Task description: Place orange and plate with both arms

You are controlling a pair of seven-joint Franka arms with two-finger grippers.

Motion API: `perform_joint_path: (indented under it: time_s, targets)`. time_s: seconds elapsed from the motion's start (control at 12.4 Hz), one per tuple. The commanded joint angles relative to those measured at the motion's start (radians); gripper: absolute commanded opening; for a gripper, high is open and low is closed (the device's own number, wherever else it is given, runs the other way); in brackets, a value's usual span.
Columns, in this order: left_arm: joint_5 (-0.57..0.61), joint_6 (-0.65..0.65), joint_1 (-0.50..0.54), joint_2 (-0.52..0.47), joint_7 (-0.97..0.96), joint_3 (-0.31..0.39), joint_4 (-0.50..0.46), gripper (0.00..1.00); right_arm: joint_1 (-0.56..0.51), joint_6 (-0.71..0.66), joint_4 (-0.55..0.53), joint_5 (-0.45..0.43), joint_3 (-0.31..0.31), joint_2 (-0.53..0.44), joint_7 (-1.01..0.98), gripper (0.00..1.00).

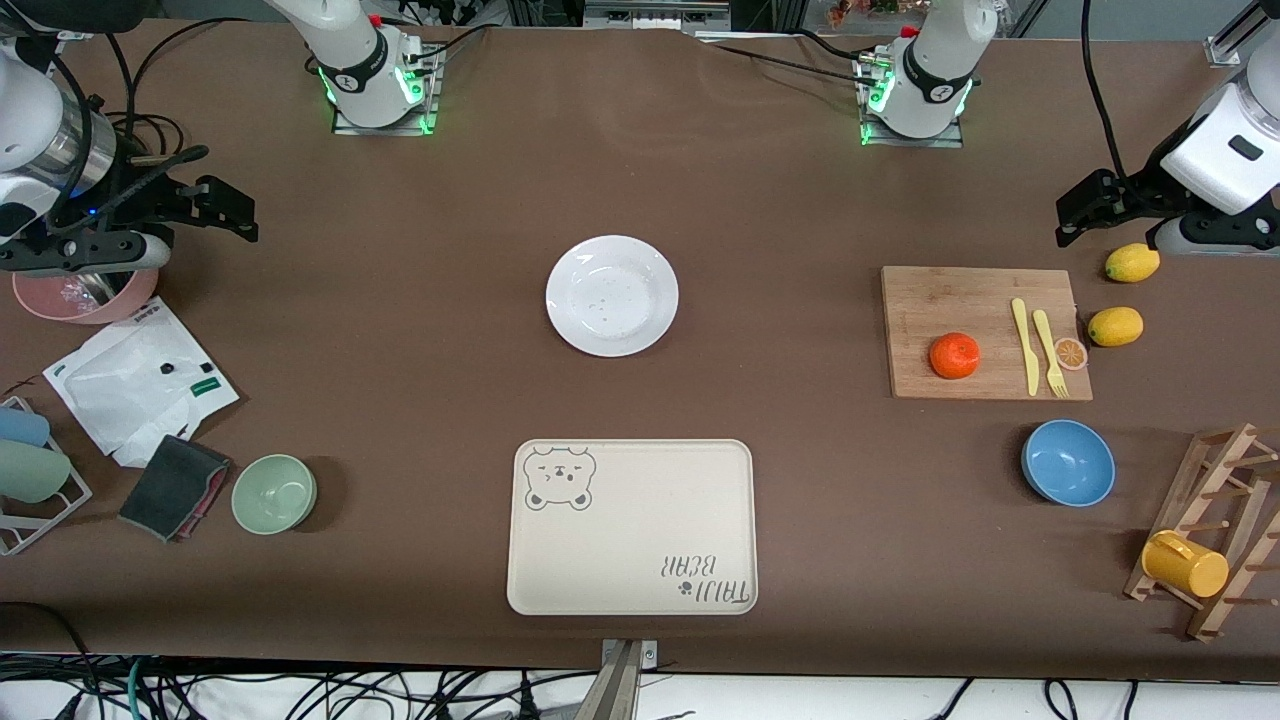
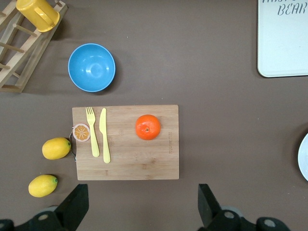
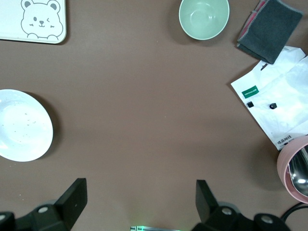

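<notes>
You've got the orange (image 1: 954,355) sitting on the wooden cutting board (image 1: 975,300) toward the left arm's end of the table, with a yellow knife (image 1: 1024,345) and fork (image 1: 1048,352) lying on the same board beside it, apart from it. A tiny orange slice (image 1: 1071,353) rests at the board's edge, and two lemons (image 1: 1115,326) lie on the table just off the board. The blue bowl (image 1: 1068,462) sits nearer to the front camera than the board.

Your plate (image 1: 612,295) is out on the bare table, well apart from the board toward the right arm's end, and the bear-print tray (image 1: 632,526) lies nearer to the front camera than the plate.

Your left gripper (image 1: 1085,213) hangs up in the air by the edge of the board nearest the robots (the left wrist view shows its fingers (image 2: 73,208) spread wide, nothing between them). Your right gripper (image 1: 225,205) hovers up high at its own end, over the table near the pink bowl (image 1: 85,295), fingers (image 3: 72,202) likewise wide apart and holding nothing.
</notes>
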Motion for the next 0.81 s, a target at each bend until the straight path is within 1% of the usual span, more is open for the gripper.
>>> perform_joint_path:
  time_s: [0.0, 0.73]
  targets:
    - [0.012, -0.019, 0.001, 0.008, -0.003, -0.001, 0.024, 1.00, 0.001, -0.010, 0.016, 0.003, -0.002, -0.006, 0.019, 1.00]
    - [0.013, -0.019, 0.001, 0.008, -0.003, -0.001, 0.024, 1.00, 0.001, -0.015, 0.012, 0.000, -0.001, -0.001, 0.000, 1.00]
